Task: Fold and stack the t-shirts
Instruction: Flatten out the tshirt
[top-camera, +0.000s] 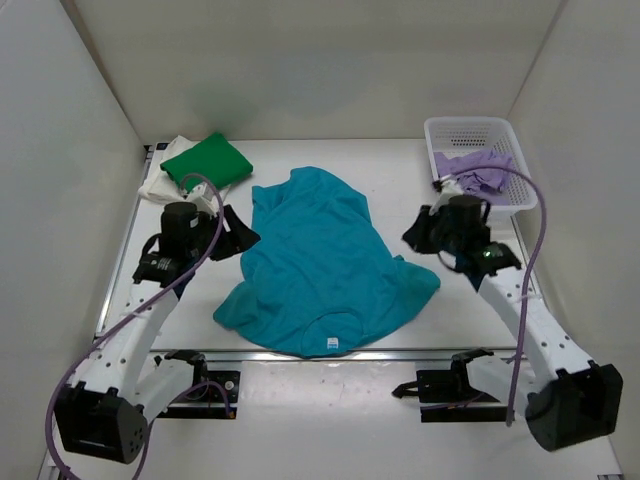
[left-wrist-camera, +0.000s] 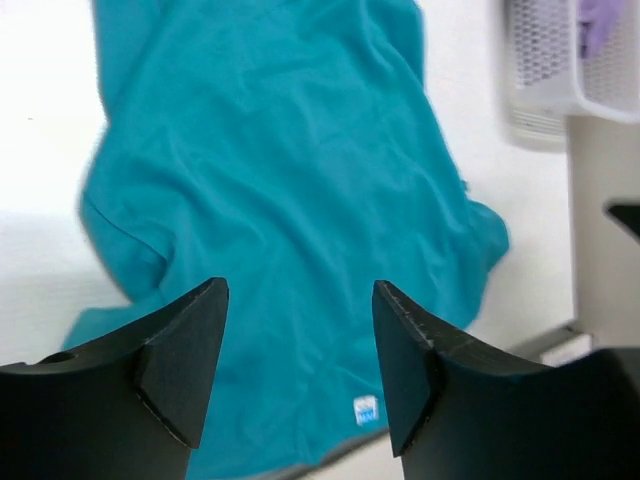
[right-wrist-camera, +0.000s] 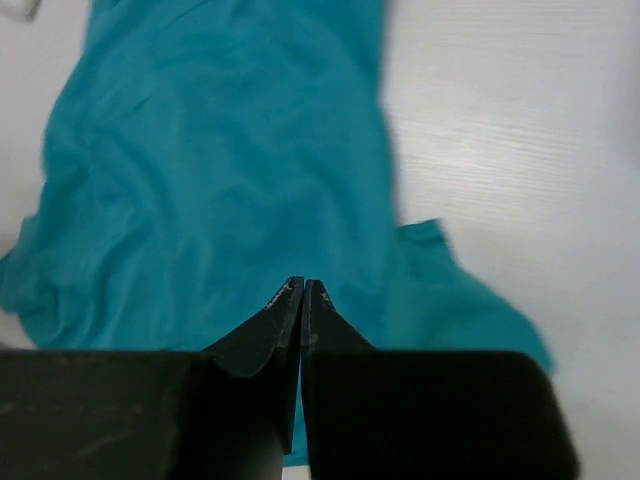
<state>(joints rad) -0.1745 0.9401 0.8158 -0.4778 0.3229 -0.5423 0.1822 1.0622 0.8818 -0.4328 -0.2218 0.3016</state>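
Observation:
A teal t-shirt (top-camera: 318, 262) lies spread and rumpled in the middle of the table, its white neck label (top-camera: 333, 343) at the near edge. It also fills the left wrist view (left-wrist-camera: 280, 200) and the right wrist view (right-wrist-camera: 220, 170). My left gripper (top-camera: 238, 232) hovers open and empty at the shirt's left edge (left-wrist-camera: 300, 300). My right gripper (top-camera: 413, 236) is shut and empty, above the shirt's right side (right-wrist-camera: 302, 285). A folded green t-shirt (top-camera: 207, 161) lies on a cream-white one (top-camera: 165, 185) at the back left. A lilac t-shirt (top-camera: 475, 170) lies in the basket.
A white mesh basket (top-camera: 470, 130) stands at the back right and shows in the left wrist view (left-wrist-camera: 560, 60). White walls close the table on three sides. The table's near edge (top-camera: 320, 352) runs just under the shirt's neck.

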